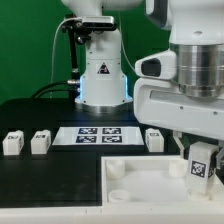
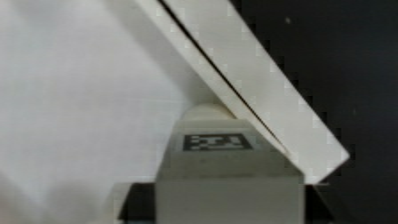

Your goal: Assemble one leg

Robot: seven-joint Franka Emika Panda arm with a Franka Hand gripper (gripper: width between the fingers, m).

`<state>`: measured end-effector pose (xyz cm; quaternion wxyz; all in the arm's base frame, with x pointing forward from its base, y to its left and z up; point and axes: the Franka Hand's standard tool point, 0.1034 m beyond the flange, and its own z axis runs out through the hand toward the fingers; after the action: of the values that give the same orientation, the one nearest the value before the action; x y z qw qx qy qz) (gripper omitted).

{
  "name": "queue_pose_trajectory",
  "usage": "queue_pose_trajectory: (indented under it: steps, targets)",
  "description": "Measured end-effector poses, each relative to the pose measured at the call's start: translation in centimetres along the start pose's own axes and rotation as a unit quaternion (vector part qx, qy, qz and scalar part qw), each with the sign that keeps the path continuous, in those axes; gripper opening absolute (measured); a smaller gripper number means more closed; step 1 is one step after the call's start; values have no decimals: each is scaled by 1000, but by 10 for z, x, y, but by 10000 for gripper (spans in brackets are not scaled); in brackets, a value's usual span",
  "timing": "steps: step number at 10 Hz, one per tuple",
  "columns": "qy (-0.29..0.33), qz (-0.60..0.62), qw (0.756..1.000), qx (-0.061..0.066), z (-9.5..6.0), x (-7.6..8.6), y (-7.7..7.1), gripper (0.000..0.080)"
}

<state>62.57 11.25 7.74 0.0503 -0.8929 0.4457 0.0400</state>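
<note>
My gripper is shut on a leg, a stubby white piece with a black-and-white tag. It holds the leg upright over the right part of the large white panel, near the panel's rim. In the wrist view the leg fills the space between the dark fingers, with the panel's raised rim running diagonally just beyond it. Whether the leg touches the panel cannot be told. Three more legs lie on the black table: two at the exterior view's left and one right of the middle.
The marker board lies flat between the loose legs, in front of the robot's base. The panel has raised corner posts with holes. The arm's wrist fills the upper right of the exterior view.
</note>
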Motion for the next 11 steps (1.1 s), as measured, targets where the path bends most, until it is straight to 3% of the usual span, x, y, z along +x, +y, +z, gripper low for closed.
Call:
queue_pose_trajectory:
  steps: [2, 3, 4, 5, 6, 7, 8, 9, 11]
  targets:
    - [-27, 197, 979, 35, 0, 3, 2, 291]
    - [-32, 254, 966, 38, 0, 1, 1, 291]
    - [-33, 284, 958, 37, 1, 1, 0, 291]
    - [-32, 261, 964, 38, 1, 1, 1, 306]
    - [-32, 252, 966, 38, 1, 1, 1, 512]
    - [-32, 251, 967, 38, 1, 1, 1, 512]
    - [-24, 181, 982, 37, 1, 0, -1, 611]
    - [-4, 62, 998, 25, 1, -5, -3, 638]
    - [2, -60, 998, 23, 1, -1, -1, 646]
